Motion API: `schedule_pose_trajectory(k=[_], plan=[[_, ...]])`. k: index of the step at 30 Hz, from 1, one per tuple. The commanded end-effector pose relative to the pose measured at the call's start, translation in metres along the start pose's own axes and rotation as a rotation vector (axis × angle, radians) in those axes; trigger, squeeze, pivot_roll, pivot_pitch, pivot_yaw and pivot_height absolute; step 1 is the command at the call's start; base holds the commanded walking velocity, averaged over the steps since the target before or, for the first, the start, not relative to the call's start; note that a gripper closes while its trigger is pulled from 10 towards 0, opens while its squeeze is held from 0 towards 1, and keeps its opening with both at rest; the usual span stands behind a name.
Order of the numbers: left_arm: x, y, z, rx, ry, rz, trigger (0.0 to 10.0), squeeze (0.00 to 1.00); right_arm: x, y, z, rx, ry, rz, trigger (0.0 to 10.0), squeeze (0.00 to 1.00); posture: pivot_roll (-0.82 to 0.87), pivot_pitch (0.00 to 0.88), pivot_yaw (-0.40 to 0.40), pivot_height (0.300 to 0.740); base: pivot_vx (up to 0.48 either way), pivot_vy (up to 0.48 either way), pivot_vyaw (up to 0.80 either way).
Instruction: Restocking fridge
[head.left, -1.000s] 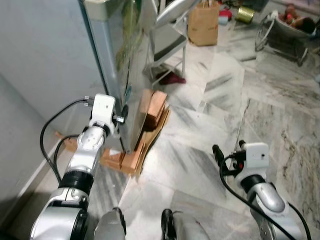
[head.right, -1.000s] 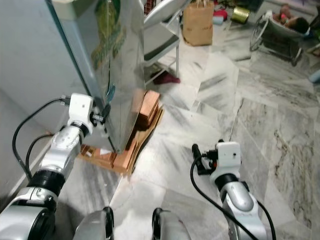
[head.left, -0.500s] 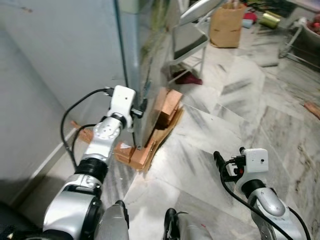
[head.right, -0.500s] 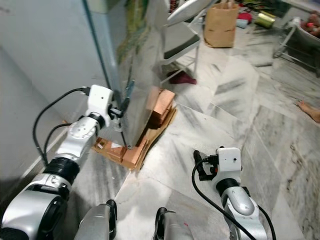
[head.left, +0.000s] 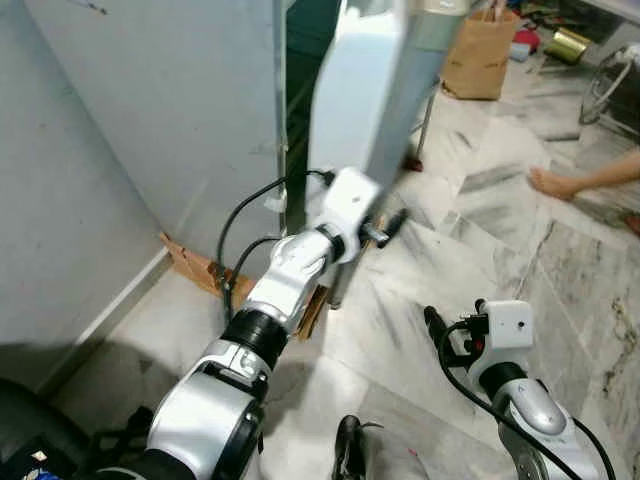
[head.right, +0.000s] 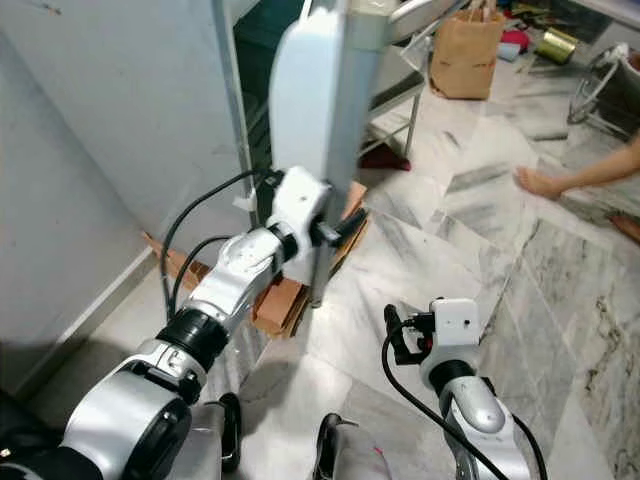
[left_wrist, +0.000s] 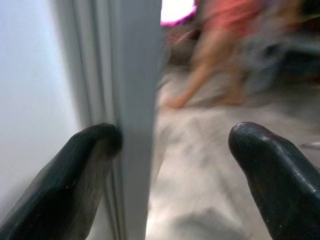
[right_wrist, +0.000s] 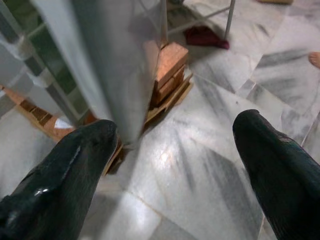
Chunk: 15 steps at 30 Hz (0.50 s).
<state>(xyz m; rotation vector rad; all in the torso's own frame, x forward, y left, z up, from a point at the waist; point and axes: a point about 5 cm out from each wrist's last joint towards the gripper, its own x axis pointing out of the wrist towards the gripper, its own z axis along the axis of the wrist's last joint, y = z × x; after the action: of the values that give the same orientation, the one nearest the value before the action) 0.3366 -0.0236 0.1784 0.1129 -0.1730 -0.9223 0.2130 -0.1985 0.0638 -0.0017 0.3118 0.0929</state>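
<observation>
Tall grey metal fridge door (head.left: 360, 90), edge vertical, is hooked at 12 o'clock by spread-fingered left gripper (head.left: 385, 228); right gripper (head.left: 432, 322), nearer, is held agape, empty.

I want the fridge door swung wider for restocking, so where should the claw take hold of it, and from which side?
Probably the door's free vertical edge, approached from the floor side, one finger behind it and one in front. The edge is thin and upright, and the left claw already sits open there, one finger against it.
</observation>
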Motion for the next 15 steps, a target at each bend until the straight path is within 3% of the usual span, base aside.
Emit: schedule_pose_trajectory(k=[1, 3, 6, 7, 10, 11, 12, 13, 14, 15], plan=[[0.038, -0.063, 0.084, 0.01, -0.311, -0.226, 10.0, 0.0, -0.001, 0.002, -0.004, 0.011, 0.015, 0.021, 10.0, 0.0, 0.03, 0.176, -0.063, 0.74, 0.0, 0.0, 0.0], [0.039, -0.064, 0.086, -0.007, -0.318, -0.225, 10.0, 0.0, -0.001, 0.003, -0.004, 0.011, 0.013, 0.029, 10.0, 0.0, 0.02, 0.174, -0.061, 0.74, 0.0, 0.0, 0.0], [0.036, -0.03, 0.076, -0.006, -0.284, -0.08, 10.0, 0.0, 0.001, 0.007, -0.004, 0.012, 0.009, 0.044, 10.0, 0.0, 0.02, 0.172, -0.058, 0.74, 0.0, 0.0, 0.0], [0.027, -0.007, 0.068, -0.002, -0.264, 0.007, 10.0, 0.0, 0.001, 0.007, -0.005, 0.019, 0.011, 0.041, 10.0, 0.0, 0.03, 0.171, -0.056, 0.74, 0.0, 0.0, 0.0], [0.007, 0.023, 0.053, 0.005, -0.223, 0.127, 10.0, 0.0, 0.002, 0.006, -0.005, 0.026, 0.01, 0.04, 10.0, 0.0, 0.03, 0.17, -0.054, 0.74, 0.0, 0.0, 0.0], [0.007, 0.023, 0.053, 0.005, -0.223, 0.127, 10.0, 0.0, 0.002, 0.006, -0.005, 0.026, 0.01, 0.04, 10.0, 0.0, 0.03, 0.17, -0.054, 0.74, 0.0, 0.0, 0.0], [-0.011, 0.039, 0.041, 0.005, -0.179, 0.192, 10.0, 0.0, 0.002, 0.006, -0.006, 0.028, 0.008, 0.041, 10.0, 0.0, 0.04, 0.169, -0.055, 0.74, 0.0, 0.0, 0.0], [-0.019, 0.044, 0.035, 0.011, -0.159, 0.216, 10.0, 0.0, 0.002, 0.006, -0.006, 0.028, 0.008, 0.042, 10.0, 0.0, 0.04, 0.168, -0.055, 0.74, 0.0, 0.0, 0.0], [-0.044, 0.056, 0.017, 0.008, -0.103, 0.268, 10.0, 0.0, 0.002, 0.006, -0.006, 0.026, 0.002, 0.043, 10.0, 0.0, 0.04, 0.166, -0.055, 0.74, 0.0, 0.0, 0.0], [-0.049, 0.057, 0.013, 0.005, -0.092, 0.277, 10.0, 0.0, 0.002, 0.005, -0.006, 0.026, 0.0, 0.044, 10.0, 0.0, 0.04, 0.166, -0.055, 0.74, 0.0, 0.0, 0.0]])
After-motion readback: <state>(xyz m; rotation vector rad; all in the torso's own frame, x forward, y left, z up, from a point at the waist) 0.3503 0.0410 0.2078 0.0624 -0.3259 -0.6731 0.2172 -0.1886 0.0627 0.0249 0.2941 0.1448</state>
